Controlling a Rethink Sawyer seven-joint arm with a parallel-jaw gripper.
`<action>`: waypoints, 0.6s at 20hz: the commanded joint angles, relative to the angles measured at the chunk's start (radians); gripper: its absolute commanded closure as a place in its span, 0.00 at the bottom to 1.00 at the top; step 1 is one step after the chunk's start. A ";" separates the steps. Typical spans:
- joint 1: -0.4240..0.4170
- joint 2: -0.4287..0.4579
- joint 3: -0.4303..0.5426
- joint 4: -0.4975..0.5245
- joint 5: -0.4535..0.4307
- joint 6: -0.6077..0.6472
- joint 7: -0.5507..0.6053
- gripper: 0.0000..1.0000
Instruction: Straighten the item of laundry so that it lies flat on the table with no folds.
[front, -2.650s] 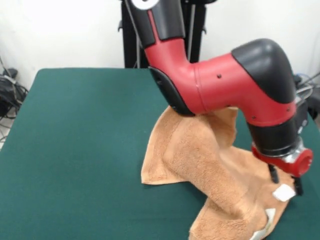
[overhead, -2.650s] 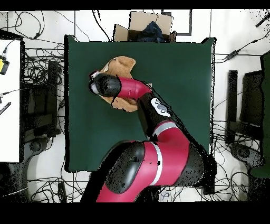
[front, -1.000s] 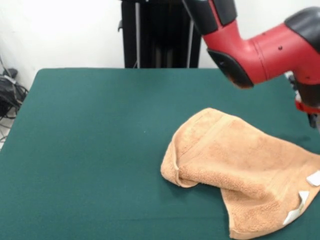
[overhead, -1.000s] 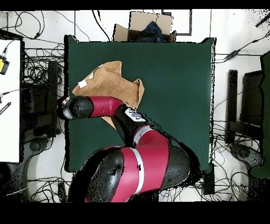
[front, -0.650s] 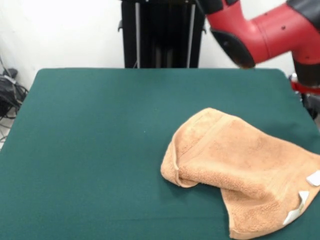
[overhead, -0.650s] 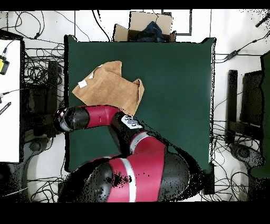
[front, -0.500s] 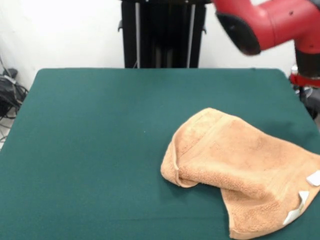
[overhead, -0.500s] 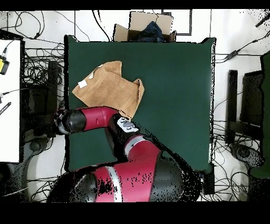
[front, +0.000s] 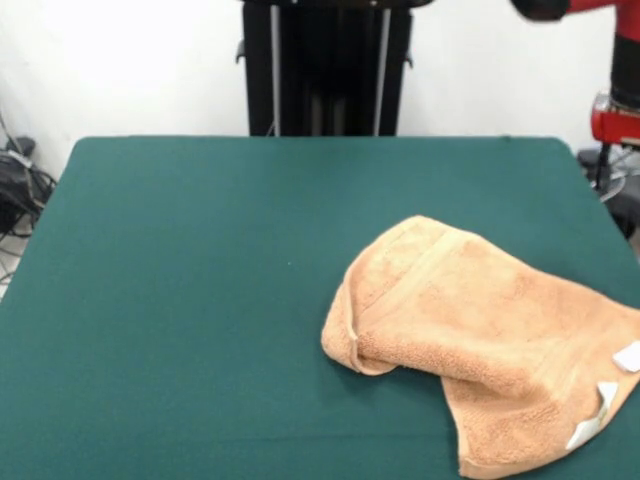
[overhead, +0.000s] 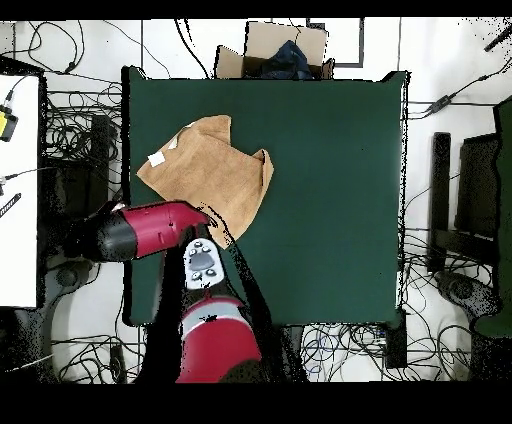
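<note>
The item of laundry (front: 480, 335) is an orange-tan terry towel lying crumpled on the right half of the green table (front: 190, 260). Its left edge is rolled under, a thick fold runs across its middle, and two white tags (front: 627, 357) show at its right end. Seen from overhead, the towel (overhead: 205, 170) sits near the table's (overhead: 330, 180) left side with one corner turned up. Only my arm's red wrist (front: 622, 118) shows at the upper right, raised and well apart from the towel. In the overhead view the arm's end (overhead: 100, 238) hangs past the table's left edge and covers the gripper.
A black pedestal (front: 325, 65) stands behind the table's far edge. Overhead, a cardboard box (overhead: 275, 50) sits just beyond the table's top edge, a white bench (overhead: 18, 190) lies at the left, and cables surround the table.
The arm has let the towel drop and swung up and away past the table's side. The towel has lain still in the same folded heap for the last second.
</note>
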 joint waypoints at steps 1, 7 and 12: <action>0.072 -0.018 -0.240 -0.110 0.016 0.105 0.204 0.00; 0.091 0.003 -0.312 -0.136 0.012 0.106 0.168 0.00; 0.085 0.014 -0.366 -0.145 -0.013 0.102 0.128 0.00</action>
